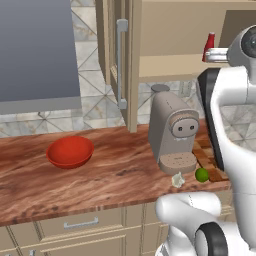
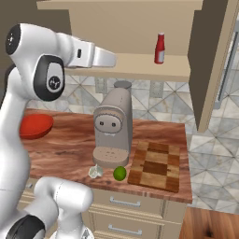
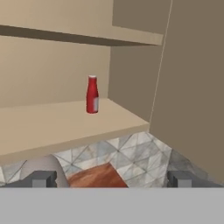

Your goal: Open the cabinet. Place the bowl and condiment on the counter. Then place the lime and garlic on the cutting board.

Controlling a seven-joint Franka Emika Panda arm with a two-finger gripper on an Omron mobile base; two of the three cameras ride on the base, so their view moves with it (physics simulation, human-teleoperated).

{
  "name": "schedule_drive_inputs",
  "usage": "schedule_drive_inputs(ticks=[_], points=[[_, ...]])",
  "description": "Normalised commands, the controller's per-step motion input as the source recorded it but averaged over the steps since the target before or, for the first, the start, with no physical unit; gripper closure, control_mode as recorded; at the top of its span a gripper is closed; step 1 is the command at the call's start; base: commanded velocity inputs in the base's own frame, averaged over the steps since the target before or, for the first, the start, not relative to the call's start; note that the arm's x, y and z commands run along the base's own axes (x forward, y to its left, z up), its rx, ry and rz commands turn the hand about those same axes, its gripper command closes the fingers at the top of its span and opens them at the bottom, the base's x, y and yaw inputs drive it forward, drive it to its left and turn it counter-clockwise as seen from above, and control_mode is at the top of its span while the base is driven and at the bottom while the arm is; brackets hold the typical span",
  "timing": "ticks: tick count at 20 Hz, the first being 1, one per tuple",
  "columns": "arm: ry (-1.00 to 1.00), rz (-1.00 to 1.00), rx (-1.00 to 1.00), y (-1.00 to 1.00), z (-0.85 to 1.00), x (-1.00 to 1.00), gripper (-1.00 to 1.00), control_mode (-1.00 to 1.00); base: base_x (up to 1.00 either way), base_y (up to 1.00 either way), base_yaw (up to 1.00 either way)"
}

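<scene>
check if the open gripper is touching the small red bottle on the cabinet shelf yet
Apart. In the hand view the slim red bottle with white cap stands alone on the beige cabinet shelf, well beyond the open gripper, with bare shelf between them.

I'm looking at my arm (image 2: 28, 116) now: glossy white shells all over, rounded and fat like bent tubes. At the joints I see dark, near-black round caps ringed in grey, one with a small pale mark at its middle. A black band runs along one link's edge. The forearm tapers to a light grey, boxy wrist piece with a small dark slot. My fingertips (image 3: 43, 179) are small dark grey blocks.
</scene>
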Motion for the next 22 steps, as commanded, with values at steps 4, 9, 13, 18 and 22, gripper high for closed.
schedule_drive_inputs(ticks=[4, 9, 13, 18, 22], points=[[0.08, 0.0, 0.0, 0.0, -0.09, 0.27, -1.0, -1.0, 0.0, 0.0, 0.0], [0.02, 0.0, 0.0, -0.03, -0.17, 0.3, -1.0, -1.0, 0.0, 0.0, 0.0], [0.0, 0.0, 0.0, -0.09, -0.08, 0.27, -1.0, -1.0, 0.0, 0.0, 0.0], [0.0, 0.0, 0.0, -0.2, 0.0, 0.37, -1.0, -1.0, 0.0, 0.0, 0.0], [0.1, 0.0, 0.01, -0.24, 0.0, 0.3, -1.0, -1.0, 0.0, 0.0, 0.0]])
